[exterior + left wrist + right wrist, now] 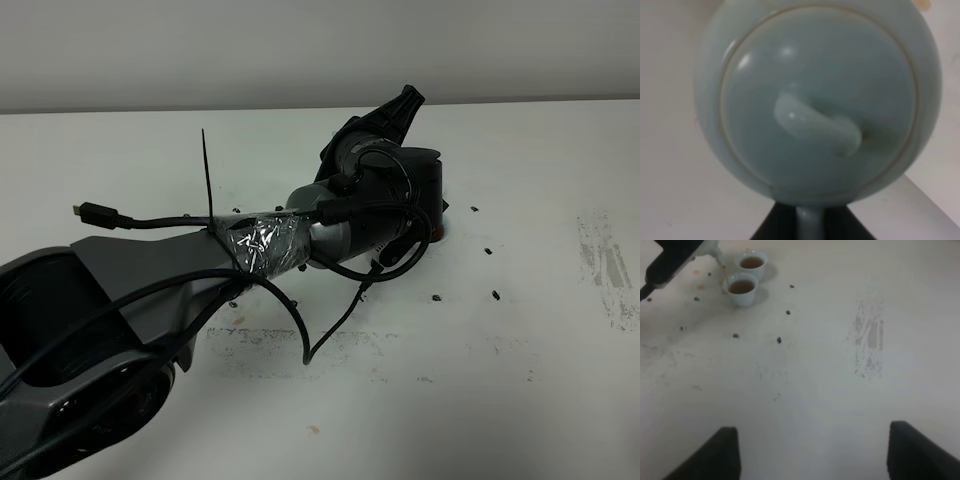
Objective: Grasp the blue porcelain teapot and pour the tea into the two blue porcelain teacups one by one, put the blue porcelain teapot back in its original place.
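Note:
The blue porcelain teapot [815, 100] fills the left wrist view, lid and knob facing the camera. My left gripper [810, 227] is shut on its loop handle. In the right wrist view the teapot's spout [715, 251] is tilted over the two blue porcelain teacups. A thin brown stream falls into the nearer cup [742, 288]. The farther cup [752, 262] touches it, and both hold brown tea. In the exterior high view my left arm [300, 235] hides the teapot and cups. My right gripper [812, 460] is open and empty above bare table, well away from the cups.
Small dark specks [779, 340] lie scattered on the white table around the cups. A grey scuffed patch [870, 340] marks the table, also in the exterior high view [605, 265]. Loose cables [330, 320] hang from the left arm.

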`<act>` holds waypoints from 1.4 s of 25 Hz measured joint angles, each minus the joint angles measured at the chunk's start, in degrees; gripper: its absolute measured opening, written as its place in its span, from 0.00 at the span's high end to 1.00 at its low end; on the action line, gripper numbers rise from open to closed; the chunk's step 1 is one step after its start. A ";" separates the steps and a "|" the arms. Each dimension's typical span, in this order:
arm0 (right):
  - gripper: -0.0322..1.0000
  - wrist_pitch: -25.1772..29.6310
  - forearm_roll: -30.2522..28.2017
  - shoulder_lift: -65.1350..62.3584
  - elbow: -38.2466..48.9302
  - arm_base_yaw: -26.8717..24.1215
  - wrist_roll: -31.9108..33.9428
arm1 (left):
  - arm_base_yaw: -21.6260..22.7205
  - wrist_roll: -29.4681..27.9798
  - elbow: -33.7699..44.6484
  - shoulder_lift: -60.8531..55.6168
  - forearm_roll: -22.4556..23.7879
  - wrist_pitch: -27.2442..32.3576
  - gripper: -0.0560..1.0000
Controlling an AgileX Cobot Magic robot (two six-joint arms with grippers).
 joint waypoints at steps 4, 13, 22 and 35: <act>0.40 0.00 0.00 0.00 0.00 0.00 0.00 | 0.00 0.03 0.00 0.00 0.00 -0.07 0.90; 0.40 0.00 0.00 0.00 0.00 0.00 0.00 | 0.00 0.03 0.00 0.00 0.00 -0.01 0.90; 0.40 0.00 0.00 0.00 0.00 0.00 0.00 | 0.00 0.03 0.00 0.00 0.00 -0.01 0.90; 0.40 0.00 0.00 0.00 0.00 0.00 0.00 | 0.00 0.10 0.00 0.00 0.00 -0.01 0.90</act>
